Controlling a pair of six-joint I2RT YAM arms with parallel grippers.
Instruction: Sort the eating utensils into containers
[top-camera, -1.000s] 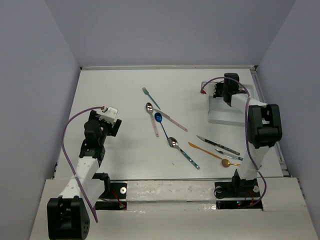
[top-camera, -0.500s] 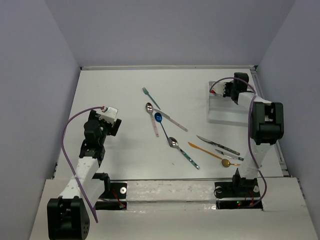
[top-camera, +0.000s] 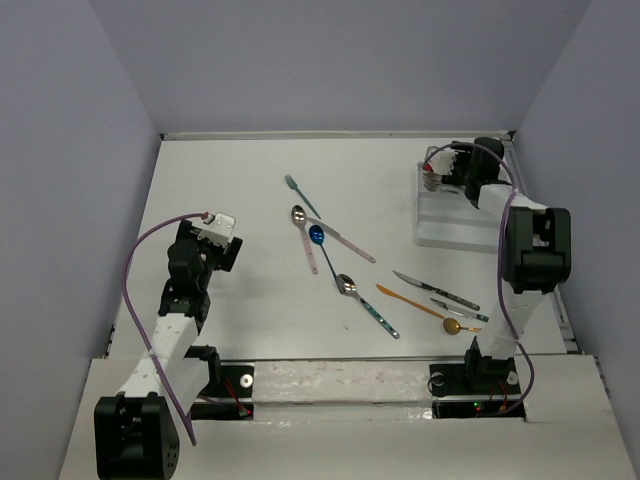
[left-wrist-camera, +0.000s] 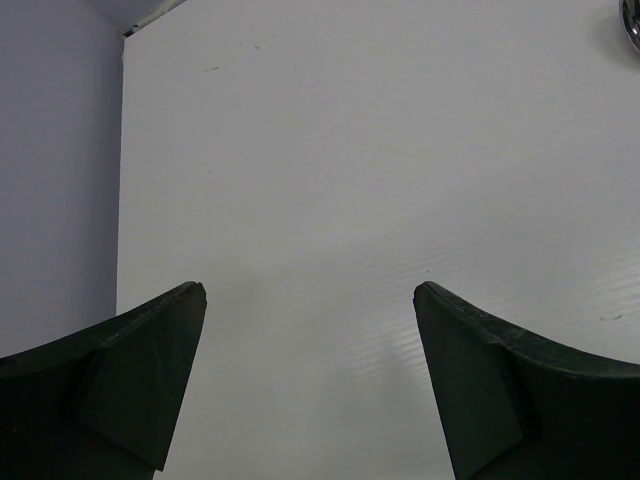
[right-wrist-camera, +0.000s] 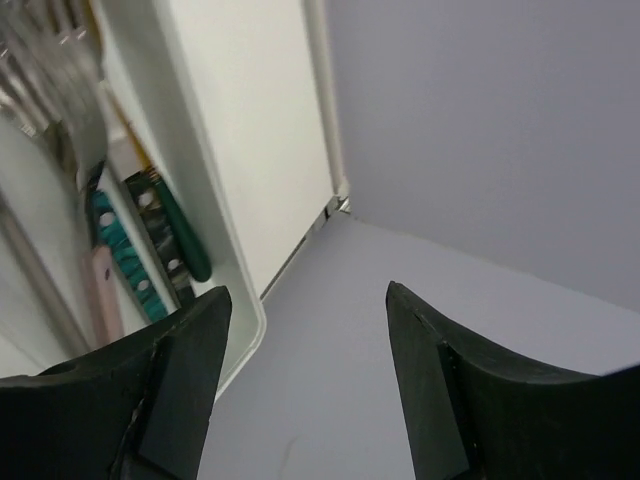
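Note:
Several eating utensils lie loose mid-table: a teal fork, a pink-handled spoon, a blue spoon, a pink knife, a patterned-handle spoon, an orange knife, a black knife and a gold spoon. The white tray with the containers stands at the far right. In the right wrist view its rim encloses fork tines and green, teal and pink handles. My right gripper hangs open and empty over the tray's far end. My left gripper is open above bare table.
The right wall rises just past the table's edge strip, close to the right gripper. A spoon bowl peeks in at the top right corner of the left wrist view. The back wall closes off the table's far side.
My right gripper has shifted rightward over the tray's far end and its jaws have opened. The left arm and the loose utensils have stayed put.

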